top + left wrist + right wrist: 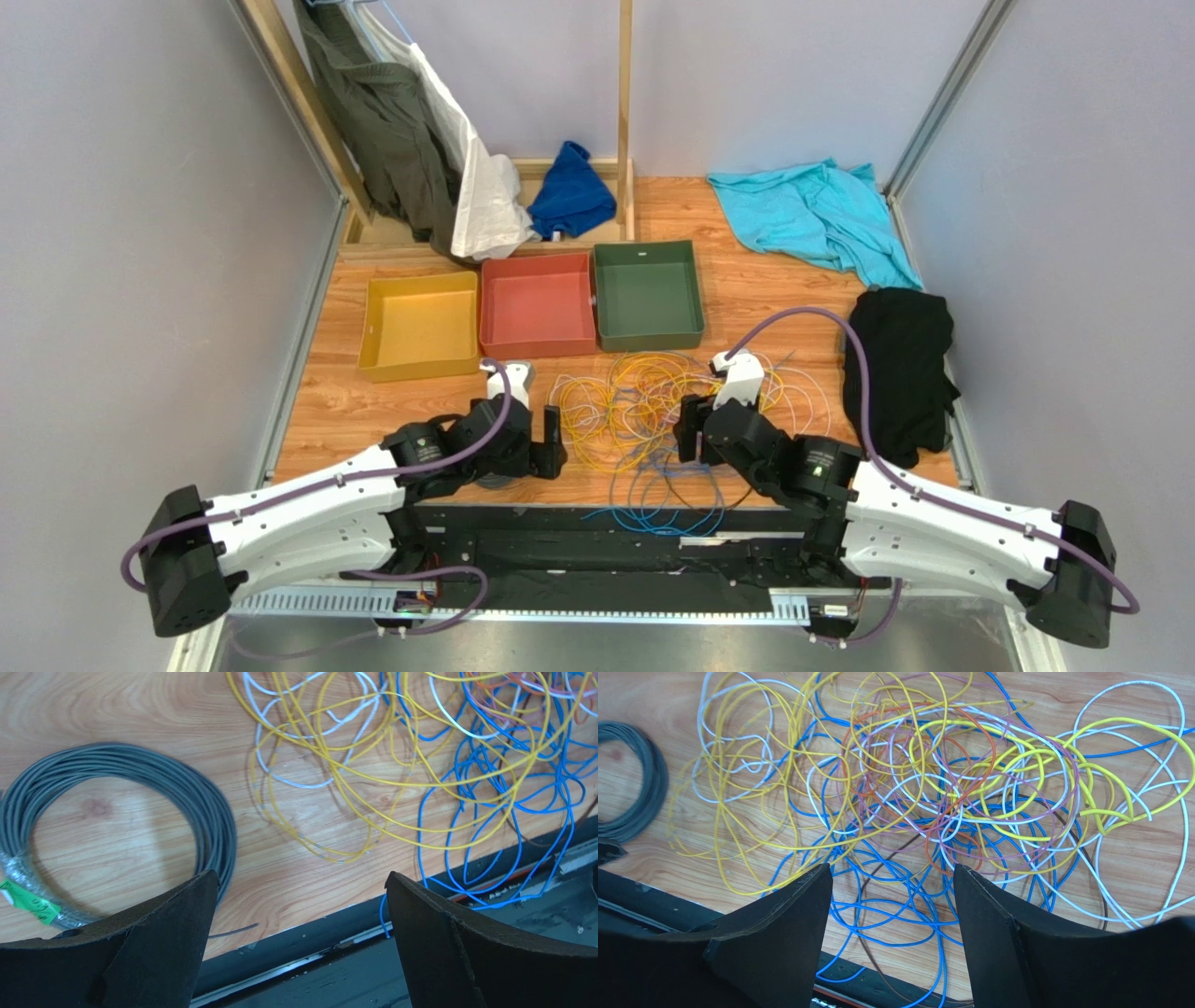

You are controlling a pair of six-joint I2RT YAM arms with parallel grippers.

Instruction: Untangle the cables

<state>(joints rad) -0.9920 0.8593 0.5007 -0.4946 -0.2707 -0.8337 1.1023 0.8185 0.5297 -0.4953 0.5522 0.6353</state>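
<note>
On the wooden table (786, 280), the cables (631, 406) lie tangled between both arms near the front edge; the grey coil (203, 812) with a green tag lies just left of them. The left gripper (300, 882) and right gripper (892, 871) hover above, jaws spread, gripping nothing.

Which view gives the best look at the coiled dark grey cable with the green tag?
Left wrist: the coiled dark grey cable lies nearly whole in frame, its green tag visible. Right wrist shows only an arc at its left edge; top external does not show it clearly.

Bright, even, seemingly overhead light; soft shadows, sharp focus, slight wide-angle wrist-view distortion.
</note>
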